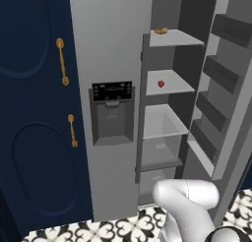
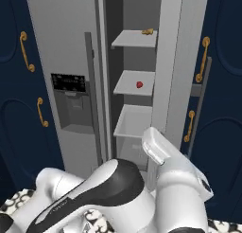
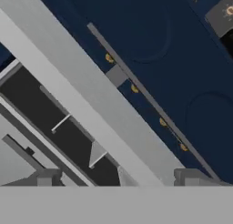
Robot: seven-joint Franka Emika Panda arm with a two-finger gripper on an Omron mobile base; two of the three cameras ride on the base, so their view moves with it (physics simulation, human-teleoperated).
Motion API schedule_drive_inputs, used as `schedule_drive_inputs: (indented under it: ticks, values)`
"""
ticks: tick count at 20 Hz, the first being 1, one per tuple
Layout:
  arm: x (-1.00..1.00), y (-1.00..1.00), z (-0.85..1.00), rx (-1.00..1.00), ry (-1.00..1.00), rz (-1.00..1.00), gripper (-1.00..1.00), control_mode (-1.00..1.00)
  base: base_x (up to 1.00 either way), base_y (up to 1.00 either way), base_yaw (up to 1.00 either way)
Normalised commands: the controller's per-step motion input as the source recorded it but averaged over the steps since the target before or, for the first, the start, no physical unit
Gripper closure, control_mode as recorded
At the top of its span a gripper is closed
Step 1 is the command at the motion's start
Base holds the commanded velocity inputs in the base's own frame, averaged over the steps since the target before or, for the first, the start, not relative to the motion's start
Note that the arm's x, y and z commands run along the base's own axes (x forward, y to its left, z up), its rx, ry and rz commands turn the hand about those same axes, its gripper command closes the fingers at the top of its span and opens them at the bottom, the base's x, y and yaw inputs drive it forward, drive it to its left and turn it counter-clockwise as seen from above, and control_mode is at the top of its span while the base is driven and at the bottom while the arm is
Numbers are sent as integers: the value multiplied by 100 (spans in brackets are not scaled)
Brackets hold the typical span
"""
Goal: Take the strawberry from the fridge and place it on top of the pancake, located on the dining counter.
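The grey fridge (image 1: 108, 49) (image 2: 61, 38) stands with its right door swung open. On the middle inner shelf lies the tiny red strawberry (image 1: 161, 83) (image 2: 139, 85), alone and untouched. In the hand view my gripper (image 3: 118, 178) is open, its two dark fingertips (image 3: 45, 177) set wide apart with nothing between them. It faces the edge of the open fridge door (image 3: 91, 100) and its long bar handle (image 3: 150, 100), well away from the strawberry. The pancake and the dining counter are out of view.
A small golden-brown food item (image 1: 161, 31) (image 2: 147, 31) lies on the top shelf. A pale drawer (image 1: 162, 123) sits below the strawberry's shelf. The open door (image 1: 226, 88) carries dark racks. Navy cabinets (image 1: 34, 113) (image 2: 222, 109) with gold handles flank the fridge.
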Motion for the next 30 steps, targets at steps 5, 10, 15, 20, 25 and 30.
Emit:
schedule_drive_inputs:
  ticks: [5, 10, 15, 20, 25, 30]
  values:
    - [-25, 100, 80, -37, 24, 0, -100, -100, 0, 0, 0]
    - [-13, 100, 57, -18, 38, 0, -100, -100, 0, 0, 0]
    - [0, 100, 18, -1, 44, 2, -100, -100, 0, 0, 0]
    - [2, 78, -7, -6, 34, 6, -100, -100, 0, 0, 0]
    - [54, 61, -72, -7, 4, 14, -100, -100, 0, 0, 0]
    - [24, 39, -59, -8, 3, 14, -100, -100, 0, 0, 0]
